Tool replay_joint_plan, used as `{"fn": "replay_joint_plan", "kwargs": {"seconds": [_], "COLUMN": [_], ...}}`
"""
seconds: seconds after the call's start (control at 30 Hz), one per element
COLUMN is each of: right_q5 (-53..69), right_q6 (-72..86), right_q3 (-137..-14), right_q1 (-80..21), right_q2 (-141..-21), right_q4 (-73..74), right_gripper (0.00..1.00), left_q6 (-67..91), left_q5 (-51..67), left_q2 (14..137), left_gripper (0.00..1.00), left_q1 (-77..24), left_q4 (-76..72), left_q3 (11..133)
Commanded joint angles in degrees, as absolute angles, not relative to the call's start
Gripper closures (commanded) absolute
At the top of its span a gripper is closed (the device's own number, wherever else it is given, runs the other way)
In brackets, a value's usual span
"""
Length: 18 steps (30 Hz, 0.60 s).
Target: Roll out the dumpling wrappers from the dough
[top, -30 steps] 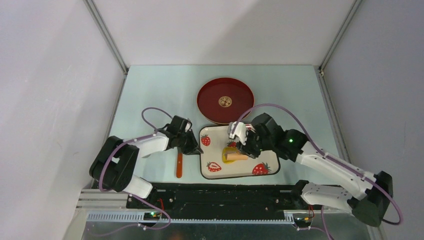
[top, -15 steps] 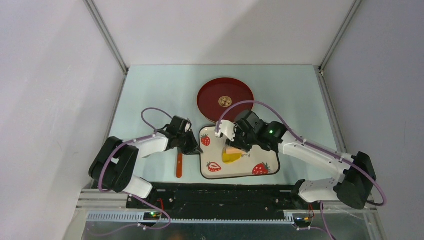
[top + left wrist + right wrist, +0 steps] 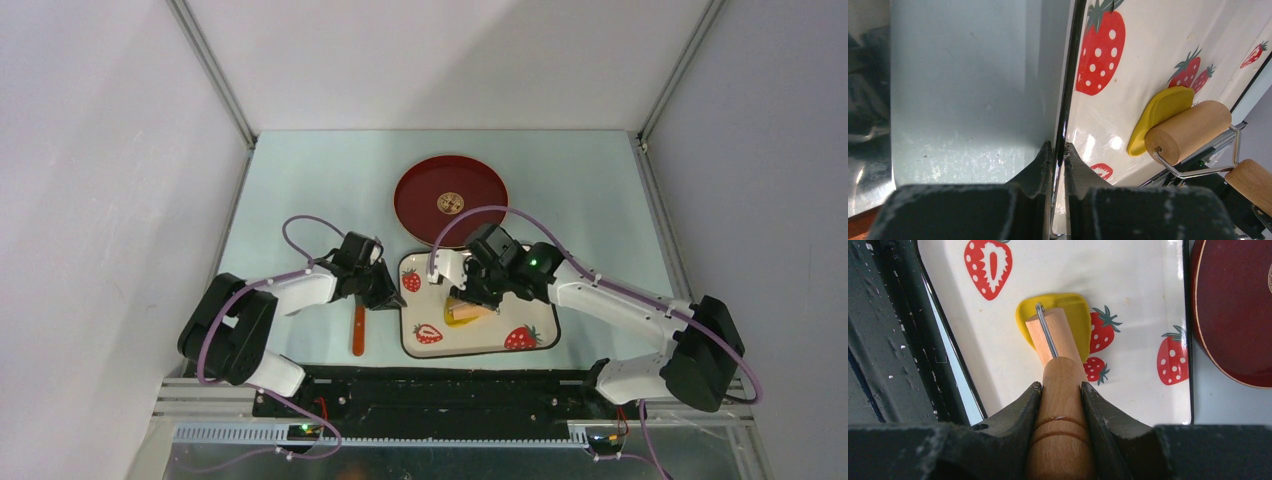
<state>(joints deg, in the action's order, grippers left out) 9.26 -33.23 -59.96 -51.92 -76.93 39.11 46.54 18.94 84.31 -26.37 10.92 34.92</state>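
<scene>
The yellow dough [image 3: 1075,312] lies flattened on the strawberry-print tray [image 3: 1128,285]; it also shows in the top view [image 3: 455,318] and the left wrist view [image 3: 1160,107]. My right gripper [image 3: 1060,387] is shut on the wooden handle of a small roller [image 3: 1058,375], whose barrel [image 3: 1188,131] rests on the dough. My left gripper [image 3: 1058,148] is shut on the tray's left rim [image 3: 1066,100]. It shows in the top view [image 3: 385,290] at the tray's left edge. No cut-out wrappers are in view.
A dark red round plate [image 3: 450,200] with a gold emblem sits just behind the tray. An orange-handled tool [image 3: 358,330] lies on the table left of the tray, under my left arm. The black base rail runs along the near edge.
My right gripper has moved down and slightly left over the tray with the roller, rolling over the dough. The left gripper has kept its hold on the tray rim.
</scene>
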Motion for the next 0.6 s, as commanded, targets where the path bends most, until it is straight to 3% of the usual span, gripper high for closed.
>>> {"fn": "replay_joint_plan", "kwargs": {"seconds": [0.0,0.57], "right_q5": [12.91,9.97], "right_q6": [-33.18,-27.41], "right_q3": [-56.41,-48.65], "right_q1": [-52.55,-55.3], "right_q2": [-76.53,-74.27], "right_q4": [40.18,40.82], "right_gripper": [1.0,1.0], "left_q6": [45.97,45.97], "left_q5": [13.97,14.06], "left_q2": [84.45,84.32], "left_gripper": [1.0,1.0], "left_q1": [-25.42,-25.44], "left_q4": [10.93,10.77], "left_q3": [33.58,33.49]}}
